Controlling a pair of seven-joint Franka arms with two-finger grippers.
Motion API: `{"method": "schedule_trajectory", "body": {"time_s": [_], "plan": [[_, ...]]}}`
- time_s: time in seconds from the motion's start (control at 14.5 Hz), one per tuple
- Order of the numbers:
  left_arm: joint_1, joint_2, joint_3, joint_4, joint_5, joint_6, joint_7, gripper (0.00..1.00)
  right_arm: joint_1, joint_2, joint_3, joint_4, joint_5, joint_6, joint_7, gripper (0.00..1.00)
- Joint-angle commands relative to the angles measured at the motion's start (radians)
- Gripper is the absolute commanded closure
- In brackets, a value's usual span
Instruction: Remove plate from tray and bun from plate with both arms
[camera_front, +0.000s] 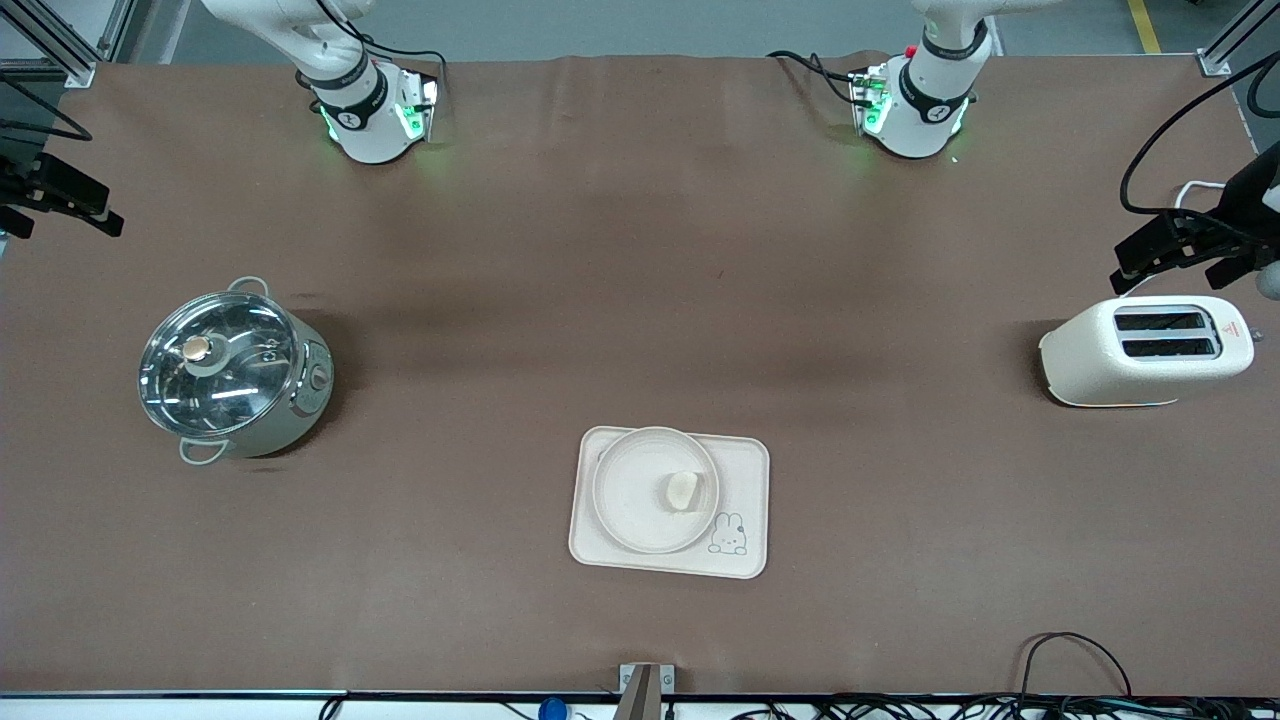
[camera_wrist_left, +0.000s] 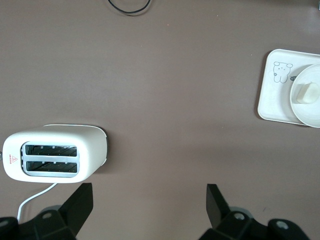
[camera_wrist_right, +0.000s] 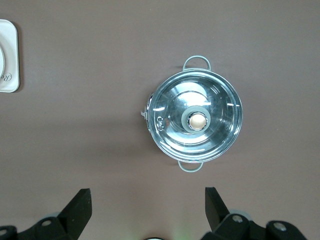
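Note:
The round cream-white plate (camera_front: 630, 490) lies on the rectangular cream tray (camera_front: 742, 465) with a rabbit drawing, near the front camera at mid-table. The small pale bun (camera_front: 683, 491) rests on the plate. The plate (camera_wrist_left: 312, 109), bun (camera_wrist_left: 305, 92) and tray (camera_wrist_left: 274, 102) also show in the left wrist view. My left gripper (camera_wrist_left: 149, 192) is open and empty, up over bare table beside the toaster; it shows in the front view (camera_front: 1175, 248). My right gripper (camera_wrist_right: 147, 196) is open and empty, up over bare table near the pot; it shows in the front view (camera_front: 70, 200).
A steel pot with a glass lid (camera_front: 232, 368) stands toward the right arm's end, also in the right wrist view (camera_wrist_right: 196, 121). A white toaster (camera_front: 1148, 350) stands toward the left arm's end, also in the left wrist view (camera_wrist_left: 50, 159). Cables lie along the table's near edge.

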Motion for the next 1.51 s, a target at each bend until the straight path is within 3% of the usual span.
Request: {"method": "schedule_trajectory", "body": {"time_s": [0.0, 0.62, 0.96, 1.31, 1.44], "plan": [[-0.001, -0.010, 0.000, 0.002, 0.005, 0.003, 0.007, 0.00, 0.005, -0.010, 0.000, -0.011, -0.009, 0.003, -0.003, 0.00], [-0.004, -0.012, 0.004, 0.002, 0.004, 0.001, 0.005, 0.00, 0.015, 0.004, 0.002, -0.034, 0.002, 0.015, 0.003, 0.00], [-0.004, -0.013, -0.001, -0.001, 0.004, -0.002, -0.001, 0.00, 0.113, 0.113, 0.000, -0.192, 0.134, 0.242, 0.035, 0.00], [-0.002, -0.012, -0.003, 0.000, 0.004, -0.002, 0.007, 0.00, 0.291, 0.260, 0.000, -0.195, 0.165, 0.374, 0.262, 0.00], [-0.004, -0.012, -0.003, 0.000, 0.004, -0.002, 0.007, 0.00, 0.307, 0.300, 0.000, -0.192, 0.247, 0.398, 0.282, 0.00]]}}
